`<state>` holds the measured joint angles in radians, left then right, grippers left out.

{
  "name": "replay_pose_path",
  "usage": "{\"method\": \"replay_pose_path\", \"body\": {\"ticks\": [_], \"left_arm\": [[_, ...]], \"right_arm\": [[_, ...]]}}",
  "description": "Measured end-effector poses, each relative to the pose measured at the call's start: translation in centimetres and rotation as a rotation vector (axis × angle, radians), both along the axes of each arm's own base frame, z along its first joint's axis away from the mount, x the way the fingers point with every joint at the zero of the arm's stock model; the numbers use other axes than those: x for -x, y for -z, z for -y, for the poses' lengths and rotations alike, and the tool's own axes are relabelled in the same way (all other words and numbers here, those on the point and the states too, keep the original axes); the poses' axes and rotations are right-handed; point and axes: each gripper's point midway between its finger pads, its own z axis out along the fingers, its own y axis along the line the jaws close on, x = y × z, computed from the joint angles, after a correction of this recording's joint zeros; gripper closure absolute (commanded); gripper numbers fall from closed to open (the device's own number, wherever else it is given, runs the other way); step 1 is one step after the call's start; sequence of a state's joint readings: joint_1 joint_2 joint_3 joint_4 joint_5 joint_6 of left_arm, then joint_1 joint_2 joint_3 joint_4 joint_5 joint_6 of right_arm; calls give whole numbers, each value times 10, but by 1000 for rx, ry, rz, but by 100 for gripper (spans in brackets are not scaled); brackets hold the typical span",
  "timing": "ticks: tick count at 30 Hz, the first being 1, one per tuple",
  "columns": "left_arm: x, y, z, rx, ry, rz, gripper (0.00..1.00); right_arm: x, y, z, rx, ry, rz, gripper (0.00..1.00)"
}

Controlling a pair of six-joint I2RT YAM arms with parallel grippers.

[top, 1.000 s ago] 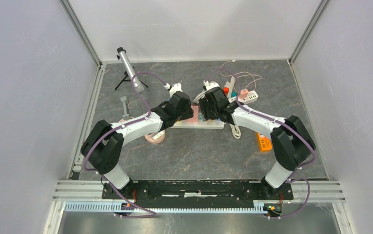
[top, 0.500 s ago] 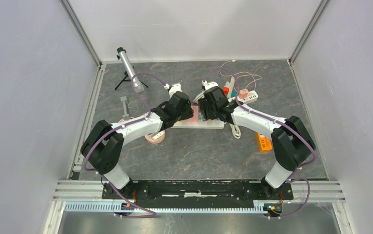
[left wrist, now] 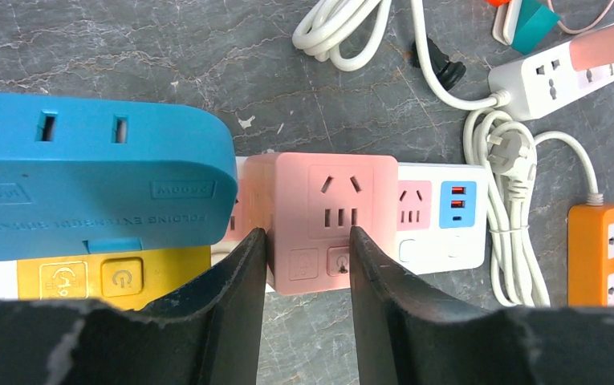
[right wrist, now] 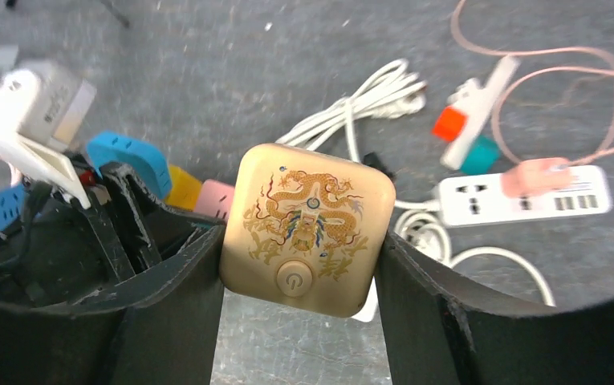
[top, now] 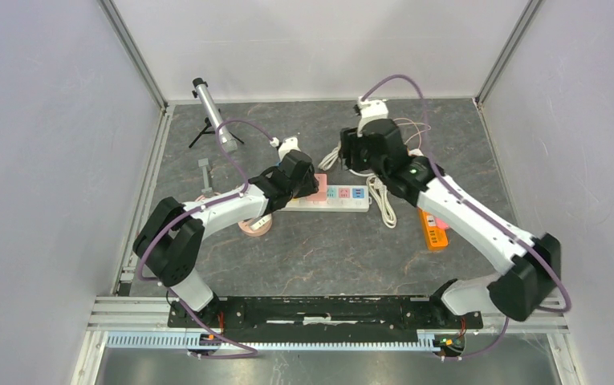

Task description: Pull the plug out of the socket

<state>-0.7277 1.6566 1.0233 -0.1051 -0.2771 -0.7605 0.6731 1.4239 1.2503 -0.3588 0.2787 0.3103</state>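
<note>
A gold square plug with a dragon print and a power button sits between my right gripper's fingers, held in the air above the table, clear of the strip. In the top view the right gripper is raised behind the white socket strip, and the plug is hidden under it. My left gripper has its jaws parted, with the tips over a pink cube adapter plugged into the strip. In the top view the left gripper is at the strip's left end.
A blue adapter and a yellow one sit on the strip's left part. Behind and to the right lie coiled white cables, a second white strip and an orange strip, and at the back left a silver tube on a tripod.
My right gripper has lifted up and back off the strip with the gold plug in it. The strip's right sockets now show. The left arm has stayed in place.
</note>
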Motion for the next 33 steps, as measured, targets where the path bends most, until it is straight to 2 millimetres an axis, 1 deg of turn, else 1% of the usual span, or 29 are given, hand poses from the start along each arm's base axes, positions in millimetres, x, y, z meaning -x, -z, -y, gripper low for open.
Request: {"method": "replay_pose_path", "body": {"ticks": [1,3,5,7,10,11,12,13,14,17,19,21,23,26,28,31,33], "left_arm": [[0,-1,0,0,1,1,58],[0,-7,2,3,4,0,50],[0,-9,3,2,13,-13,43],[2,-10,5,-4,35,-37,36],[5,-11,10,-27,75,-75,21],[7,-12,12,-35,91,-88,17],[9,-13,13,-40,107,-97,16],[10,-15,14,-44,115,-103,10],[12,-18,15,-46,127,-109,1],[13,-32,18,-43,152,-99,0],[16,-44,16,-37,157,-83,0],[19,-61,12,-25,162,-56,0],[21,-83,9,-3,164,-9,0],[24,-121,-2,23,155,88,0],[27,-139,-14,23,136,148,0],[31,-157,-34,8,93,214,0],[34,-162,-46,-10,70,246,0]], "right_arm": [[1,-14,8,-16,23,30,100],[2,-32,27,-37,70,72,100],[6,-37,47,-40,115,89,100],[12,-29,69,-26,161,79,100],[23,-9,92,6,203,33,100],[27,1,97,14,210,12,100],[32,10,100,21,209,-11,100],[38,21,102,26,201,-37,100],[44,30,102,28,188,-63,100],[68,63,96,27,113,-177,100],[83,82,91,20,69,-247,100],[101,101,91,23,35,-323,100],[120,116,92,27,3,-398,100],[144,127,89,25,-53,-498,100],[153,130,87,18,-83,-536,100],[167,140,87,21,-115,-590,96],[177,148,91,38,-125,-630,86]]}}
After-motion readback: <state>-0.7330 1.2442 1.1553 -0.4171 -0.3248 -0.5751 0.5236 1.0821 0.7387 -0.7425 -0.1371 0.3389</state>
